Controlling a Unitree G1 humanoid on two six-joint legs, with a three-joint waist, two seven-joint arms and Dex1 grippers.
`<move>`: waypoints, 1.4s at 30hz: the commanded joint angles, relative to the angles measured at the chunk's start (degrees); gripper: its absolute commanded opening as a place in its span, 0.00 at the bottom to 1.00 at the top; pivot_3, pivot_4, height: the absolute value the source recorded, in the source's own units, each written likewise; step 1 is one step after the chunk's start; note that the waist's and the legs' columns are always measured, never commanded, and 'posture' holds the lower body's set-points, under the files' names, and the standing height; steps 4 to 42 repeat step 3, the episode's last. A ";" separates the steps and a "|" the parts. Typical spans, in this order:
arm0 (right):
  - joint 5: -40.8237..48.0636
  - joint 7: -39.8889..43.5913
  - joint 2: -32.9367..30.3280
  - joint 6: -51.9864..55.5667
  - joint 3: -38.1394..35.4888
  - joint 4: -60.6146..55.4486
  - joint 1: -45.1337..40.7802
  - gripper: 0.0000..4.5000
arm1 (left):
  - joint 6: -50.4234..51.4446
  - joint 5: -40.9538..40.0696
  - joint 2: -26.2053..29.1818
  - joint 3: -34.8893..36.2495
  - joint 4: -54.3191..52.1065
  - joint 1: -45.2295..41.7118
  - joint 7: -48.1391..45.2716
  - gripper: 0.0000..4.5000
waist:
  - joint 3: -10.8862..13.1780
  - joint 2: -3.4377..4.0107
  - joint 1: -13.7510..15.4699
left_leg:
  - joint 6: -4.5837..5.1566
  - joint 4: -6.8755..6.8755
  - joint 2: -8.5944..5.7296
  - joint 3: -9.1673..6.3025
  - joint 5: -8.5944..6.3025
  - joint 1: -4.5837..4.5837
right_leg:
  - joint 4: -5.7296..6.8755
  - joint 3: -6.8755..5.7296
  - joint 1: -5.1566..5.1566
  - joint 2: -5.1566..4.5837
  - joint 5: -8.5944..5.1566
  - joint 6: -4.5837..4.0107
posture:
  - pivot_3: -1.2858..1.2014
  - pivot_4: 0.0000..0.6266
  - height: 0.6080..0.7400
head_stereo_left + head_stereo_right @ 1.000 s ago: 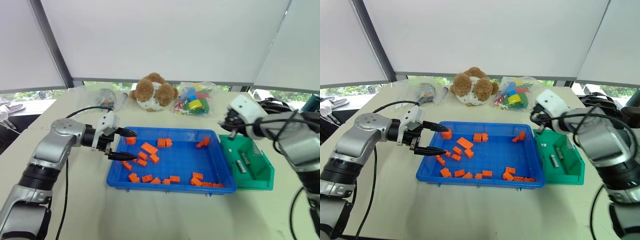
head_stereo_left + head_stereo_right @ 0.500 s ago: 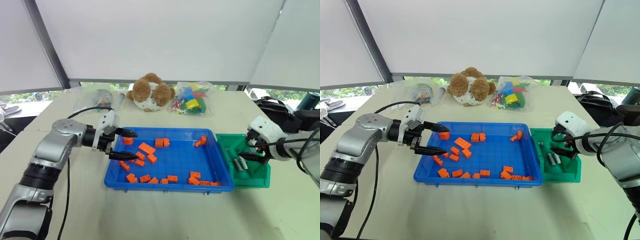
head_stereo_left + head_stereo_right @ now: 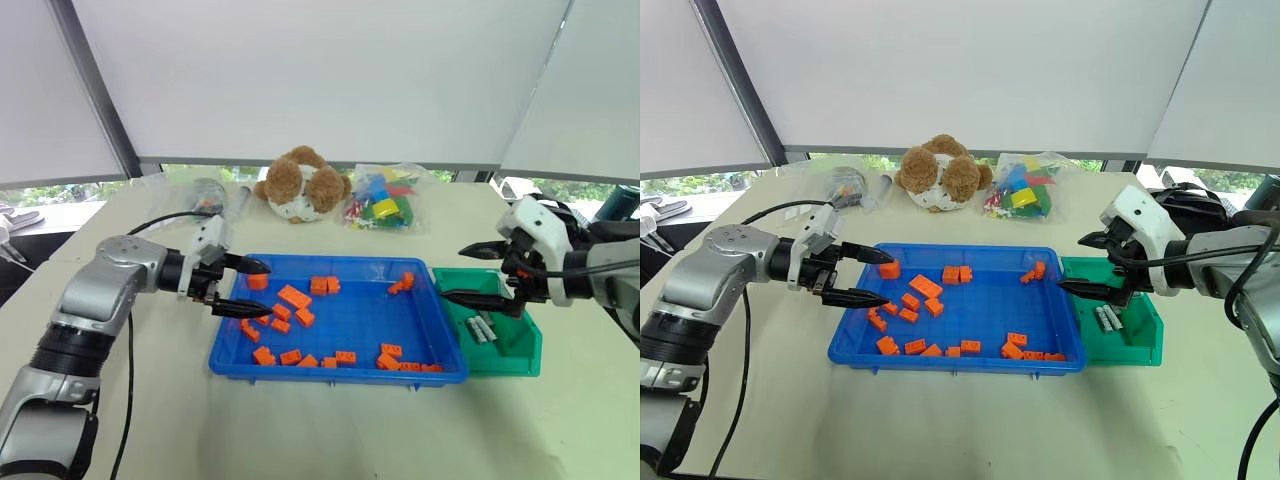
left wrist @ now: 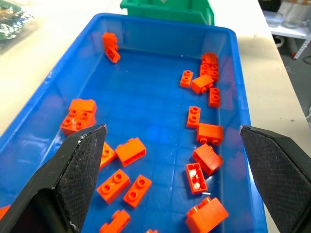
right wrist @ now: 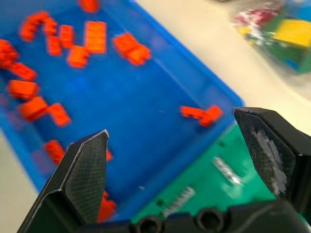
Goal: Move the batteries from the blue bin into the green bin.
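Note:
The blue bin sits mid-table and holds several orange bricks. Against its right side stands the green bin, with two grey batteries lying on its floor. My right gripper hovers open and empty over the seam between the two bins, above the green bin's left rim. In the right wrist view the batteries lie in the green bin below the open gripper. My left gripper hangs open and empty over the blue bin's left end, above the bricks.
A brown stuffed toy and a clear bag of coloured bricks lie behind the blue bin. Another clear bag sits at the back left. Dark gear lies at the table's right edge.
My right gripper was shut a second ago, opened low inside the green bin, and has since risen out of it towards the blue bin, empty. The left gripper kept still.

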 commanded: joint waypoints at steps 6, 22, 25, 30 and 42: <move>1.38 -1.35 -1.16 0.02 -0.57 -2.93 0.85 0.99 | 0.76 -1.50 1.37 2.46 -2.24 -0.18 -0.44 1.00 | 0.00 0.00 0.05 | 0.00 0.01 0.00 0.01 0.00 0.00 | 0.00 0.00 0.01 -0.01 0.00 0.00 | 0.52 0.24 0.95; 1.38 -1.35 -1.16 0.02 -0.57 -2.93 0.85 0.99 | 0.76 -1.50 1.37 2.46 -2.24 -0.18 -0.44 1.00 | 0.00 0.00 0.05 | 0.00 0.01 0.00 0.01 0.00 0.00 | 0.00 0.00 0.01 -0.01 0.00 0.00 | 0.52 0.24 0.95; 1.38 -1.35 -1.16 0.02 -0.57 -2.93 0.85 0.99 | 0.76 -1.50 1.37 2.46 -2.24 -0.18 -0.44 1.00 | 0.00 0.00 0.05 | 0.00 0.01 0.00 0.01 0.00 0.00 | 0.00 0.00 0.01 -0.01 0.00 0.00 | 0.52 0.24 0.95; 1.38 -1.35 -1.16 0.02 -0.57 -2.93 0.85 0.99 | 0.76 -1.50 1.37 2.46 -2.24 -0.18 -0.44 1.00 | 0.00 0.00 0.05 | 0.00 0.01 0.00 0.01 0.00 0.00 | 0.00 0.00 0.01 -0.01 0.00 0.00 | 0.52 0.24 0.95; 1.38 -1.35 -1.16 0.02 -0.57 -2.93 0.85 0.99 | 0.76 -1.50 1.37 2.46 -2.24 -0.18 -0.44 1.00 | 0.00 0.00 0.05 | 0.00 0.01 0.00 0.01 0.00 0.00 | 0.00 0.00 0.01 -0.01 0.00 0.00 | 0.52 0.24 0.95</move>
